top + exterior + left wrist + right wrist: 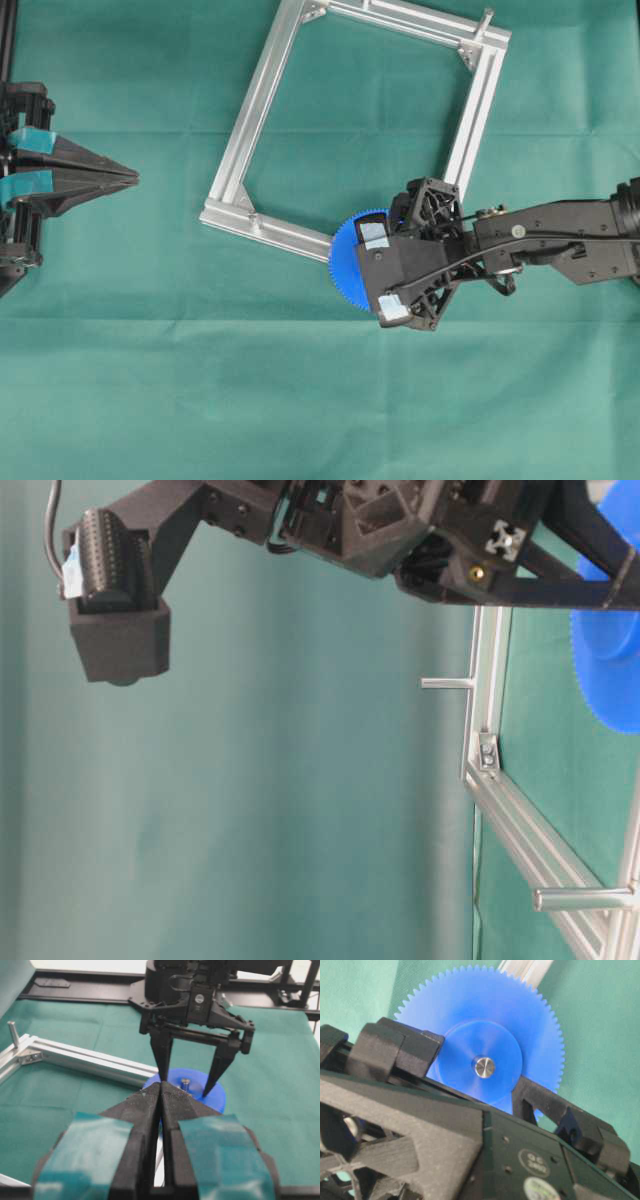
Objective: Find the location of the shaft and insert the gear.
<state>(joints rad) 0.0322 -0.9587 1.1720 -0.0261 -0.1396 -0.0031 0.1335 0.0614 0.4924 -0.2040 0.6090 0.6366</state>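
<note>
The blue gear (530,1025) lies flat at the near corner of the aluminium frame (262,100). The silvery tip of the shaft (484,1067) shows in its centre hole. My right gripper (477,1069) hangs over the gear and is open, one finger (405,1050) on each side of the raised hub. From overhead the gear (345,262) peeks out from under the right gripper (380,272). The left wrist view shows the shaft (185,1082) between the right fingers. My left gripper (125,178) rests far left, shut and empty.
A bare peg (487,20) stands at the frame's far right corner, and the same peg (14,1034) shows at a corner in the left wrist view. Two pegs (447,683) stick out of the frame in the table-level view. Green cloth (200,380) covers the table.
</note>
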